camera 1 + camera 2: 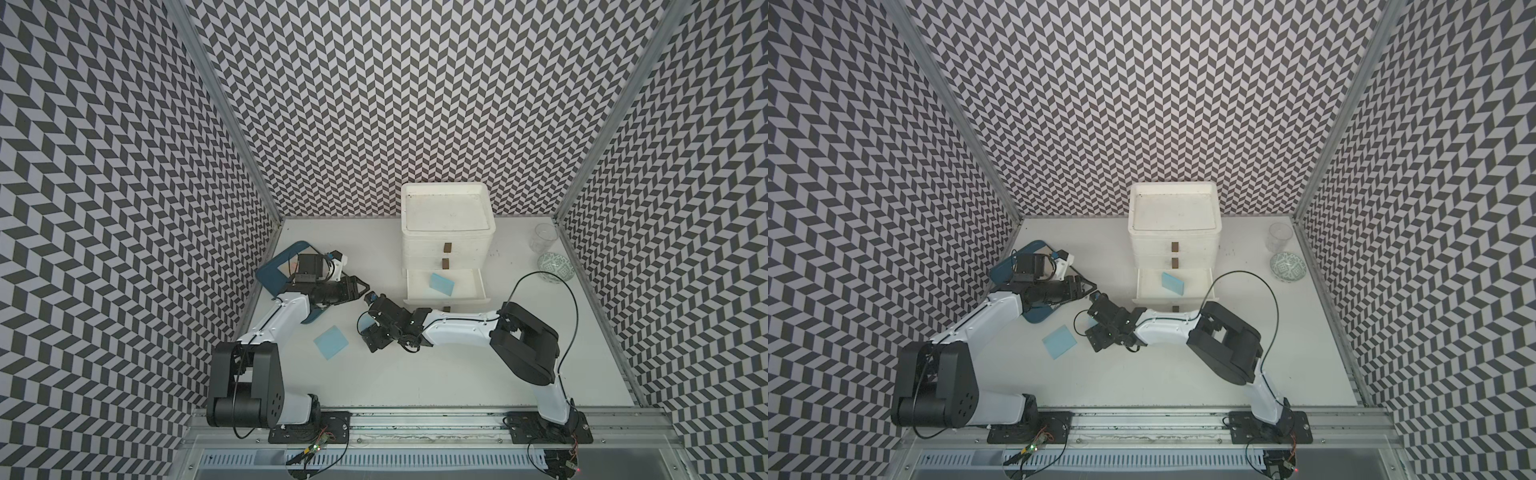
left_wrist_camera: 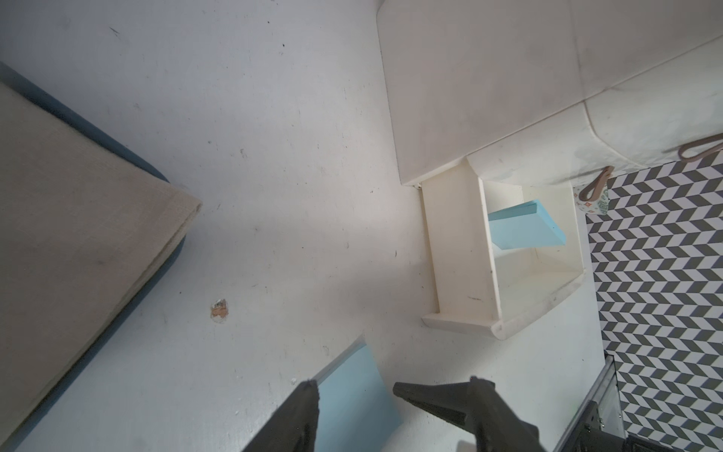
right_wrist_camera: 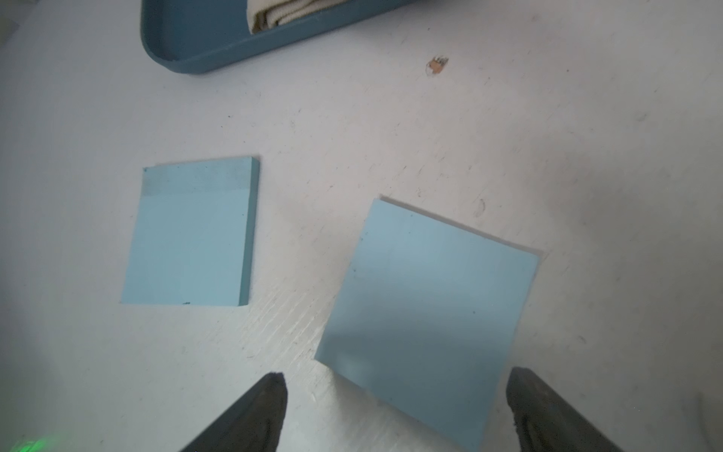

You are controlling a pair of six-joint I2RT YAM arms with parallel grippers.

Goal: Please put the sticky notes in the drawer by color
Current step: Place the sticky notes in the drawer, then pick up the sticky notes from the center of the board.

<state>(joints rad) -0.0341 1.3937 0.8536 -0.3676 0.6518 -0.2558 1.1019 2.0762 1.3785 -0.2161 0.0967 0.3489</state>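
Your right gripper (image 3: 395, 391) hung over the white table (image 3: 508, 117) with its jaws spread wide and nothing between them. It was lined up above a first blue note (image 3: 426, 313) that lay flat there. A second blue note (image 3: 191, 235) lay flat beside that one, not touching it, on the side toward the dark blue tray (image 3: 187, 58). Your left gripper (image 2: 354, 391) was also parted and pointed toward the drawer box (image 1: 446, 249). A pale blue patch (image 2: 352, 375) showed in its gap. You could read that as a note lying on the table and not one being gripped, though the wrist view did not settle it.

As for progress, the bottom drawer (image 1: 415, 286) stood pulled out with a third blue note (image 1: 441, 283) inside, tilted against the drawer and not flat. The two upper drawers were shut. By my judgement you had one blue note stored and two more left to carry over.

No green or pink notes showed in any view. They may have been inside the shut drawers or hidden under an arm, but the pictures could not tell you which. The tray showed a folded beige cloth (image 2: 78, 215).

You had no brand, label or lettering to read anywhere. The patterned bowl (image 1: 556, 266) carried only a green and white design, and the clear glass (image 1: 545, 237) near it was plain.
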